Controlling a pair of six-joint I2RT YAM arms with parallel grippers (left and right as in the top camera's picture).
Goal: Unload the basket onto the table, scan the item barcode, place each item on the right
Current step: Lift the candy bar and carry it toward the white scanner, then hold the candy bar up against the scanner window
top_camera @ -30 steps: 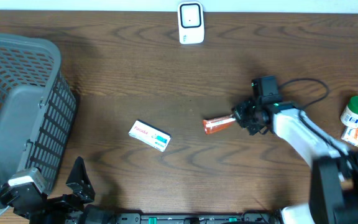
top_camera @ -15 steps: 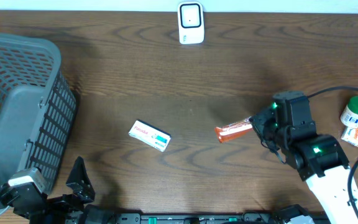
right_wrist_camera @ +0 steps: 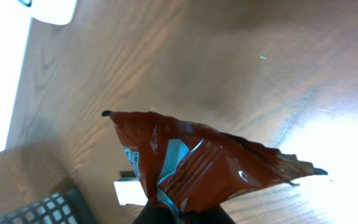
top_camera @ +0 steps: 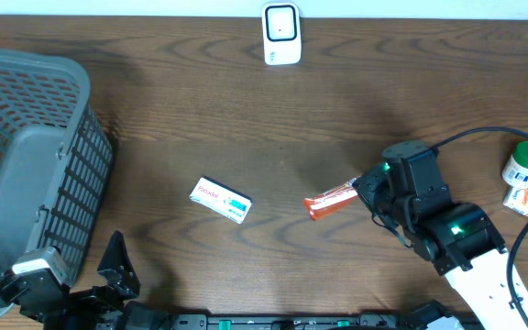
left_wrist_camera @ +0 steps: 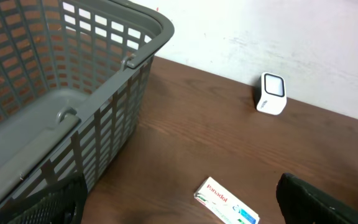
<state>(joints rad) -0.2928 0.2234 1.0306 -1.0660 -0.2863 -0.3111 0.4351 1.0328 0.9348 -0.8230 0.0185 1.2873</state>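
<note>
1. The left gripper (top_camera: pixel 120 266) sits at seven o'clock beside the grey basket (top_camera: pixel 26 137), jaws spread and empty, probably kept clear.
2. The Panadol box (top_camera: pixel 221 200) lies flat near centre.
3. At four o'clock, the right gripper (top_camera: pixel 359 188) is clamped on one end of the red snack packet (top_camera: pixel 328 200). That likely leaves its faces free for the white scanner (top_camera: pixel 281 35) at twelve o'clock.

Tabletop (top_camera: pixel 200 110): dark brown wood surface with a strong wavy grain and a slight sheen. It fills nearly the whole overhead view.

Wall (left_wrist_camera: pixel 291 37): plain white with faint scuffs, meeting the tabletop's far edge in a straight line. From overhead it shows only as a thin pale strip along the top.

Light: even and diffuse, with soft-edged shadows.

Glare patch (right_wrist_camera: pixel 334 143): a bright, washed-out sheen on the wood in the right wrist view. A second overexposed white area lies at that view's left edge, beyond the tabletop's border.
</note>
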